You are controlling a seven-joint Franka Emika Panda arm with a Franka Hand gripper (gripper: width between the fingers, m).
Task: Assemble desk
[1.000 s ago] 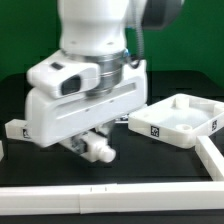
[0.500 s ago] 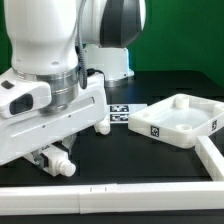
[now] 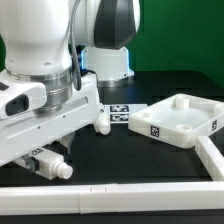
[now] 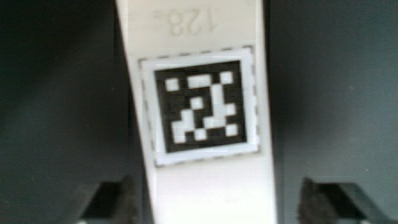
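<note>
1. Wrist view: white block leg (image 4: pixel 199 60) runs lengthwise between the pincer (image 4: pixel 217 203) fingers (image 4: pixel 107 200), square tag (image 4: pixel 199 105) facing the camera.
2. Pincer is open. A dark gap shows between one finger and the leg's side, so nothing is clamped (other side too tight to tell contact).
3. Exterior view: that leg sits low over the table (image 3: pixel 140 160) at the exterior view's left, under the arm. Its round peg points toward the white rail (image 3: pixel 120 190). Can't tell if it fully rests on the table.
4. Second leg (image 3: pixel 101 125) lies on the table mid-scene. Desk panel (image 3: pixel 185 115) sits well apart at the exterior view's right, rim up.
5. Handling of the leg, judged: rigid hard plastic, probably light, smooth and a bit slippery, won't crush. Best hold is across the two flat long sides around mid-length, by the tag. Keep off the round peg, which has to stay free for a corner socket.
6. Panel, judged: stiff, broad and light, so likely to slide when a leg is pressed in. Its rim is the only sensible hold.
</note>
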